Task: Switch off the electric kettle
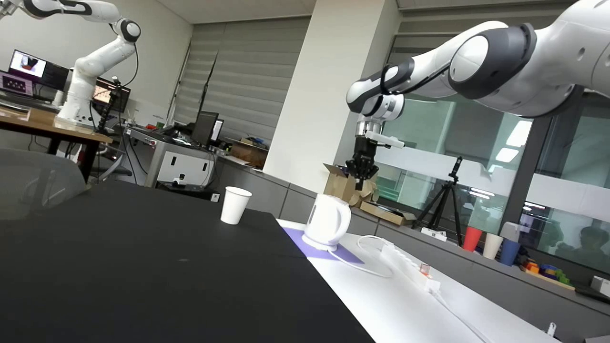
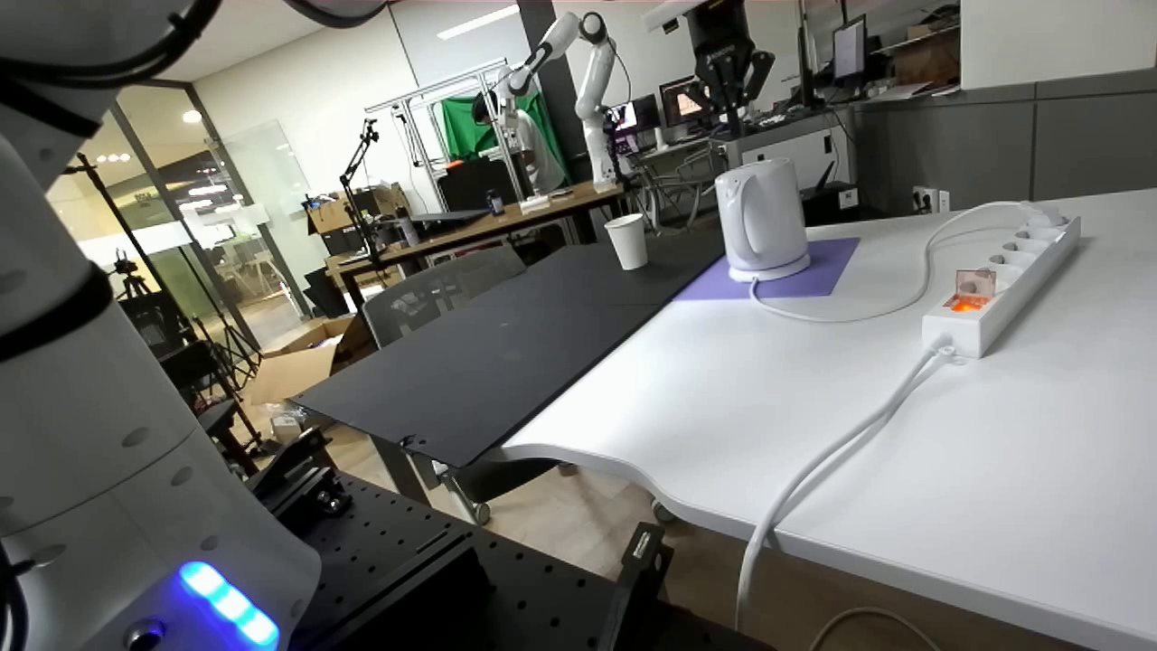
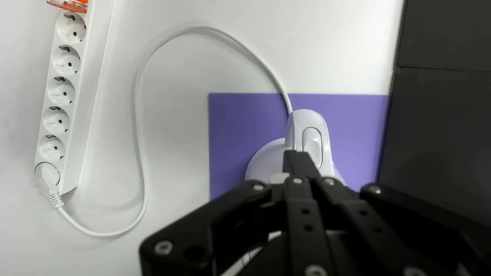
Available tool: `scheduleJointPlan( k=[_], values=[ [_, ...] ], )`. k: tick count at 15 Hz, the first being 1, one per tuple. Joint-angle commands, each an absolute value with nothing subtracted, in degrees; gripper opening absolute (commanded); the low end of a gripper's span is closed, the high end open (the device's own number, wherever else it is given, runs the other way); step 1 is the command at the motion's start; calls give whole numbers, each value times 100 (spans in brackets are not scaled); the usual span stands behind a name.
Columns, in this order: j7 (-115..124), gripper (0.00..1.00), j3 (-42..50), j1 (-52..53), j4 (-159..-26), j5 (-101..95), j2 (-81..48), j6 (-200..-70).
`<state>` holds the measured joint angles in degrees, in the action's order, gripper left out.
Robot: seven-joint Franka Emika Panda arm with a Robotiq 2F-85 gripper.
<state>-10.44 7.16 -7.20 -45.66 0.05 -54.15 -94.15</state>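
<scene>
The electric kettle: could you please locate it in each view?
In an exterior view: electric kettle, slightly below and right of centre.
In an exterior view: electric kettle, above and right of centre.
Wrist view: electric kettle, right of centre, partly behind gripper.
Shared landmark: purple sheet beneath it.

Robotics lab: arms [image 1: 90,69], monitors [image 1: 29,65], tripod [image 1: 448,185]

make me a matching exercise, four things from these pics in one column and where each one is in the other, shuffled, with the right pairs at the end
Things
1. electric kettle
2. paper cup
3. power strip
4. gripper

Places
A. on the black surface
B. hanging above the electric kettle, jaws shut
C. on the purple sheet
D. on the white table, a plug in its end socket

Right pairs: 1-C, 2-A, 3-D, 4-B
</scene>
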Motion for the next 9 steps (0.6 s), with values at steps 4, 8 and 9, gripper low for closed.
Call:
scheduleJointPlan(
  k=[4, 8, 9],
  values=[
    [-1194, 0, 631, -697, -5014, 39, -5322, -9265],
    [-1279, 0, 582, -680, -5221, 38, -5306, -9244],
    [-1290, 0, 571, -680, -5283, 44, -5290, -9265]
  ],
)
